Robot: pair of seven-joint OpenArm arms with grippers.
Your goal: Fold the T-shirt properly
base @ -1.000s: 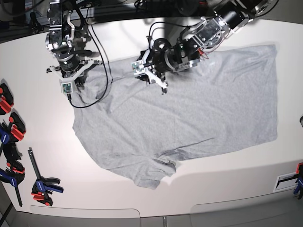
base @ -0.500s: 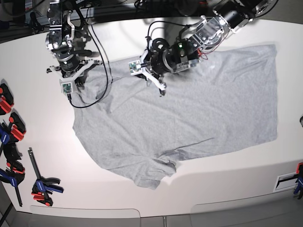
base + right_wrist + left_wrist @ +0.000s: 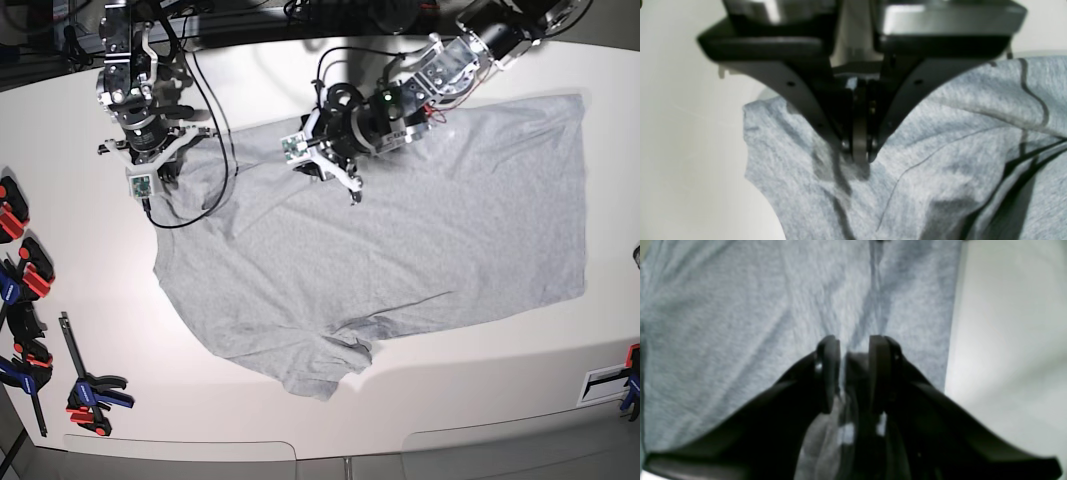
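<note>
Left wrist view: the fingers of the left gripper (image 3: 853, 373) are seen slightly apart, a narrow gap between the two black pads, tips held above the T-shirt (image 3: 773, 323); whether cloth is pinched between them cannot be told. The shirt's edge is seen just right of the fingers, bare white counter (image 3: 1007, 340) beyond it.

Right wrist view: the fingers of the right gripper (image 3: 858, 153) are seen together, shut on nothing, above the T-shirt near its edge.

Base view: the T-shirt (image 3: 420, 250) is laid spread, plain side up, across the middle of the counter (image 3: 300, 80), reaching toward its right edge. Clamps (image 3: 90, 395) are noted along the counter's left edge.
</note>
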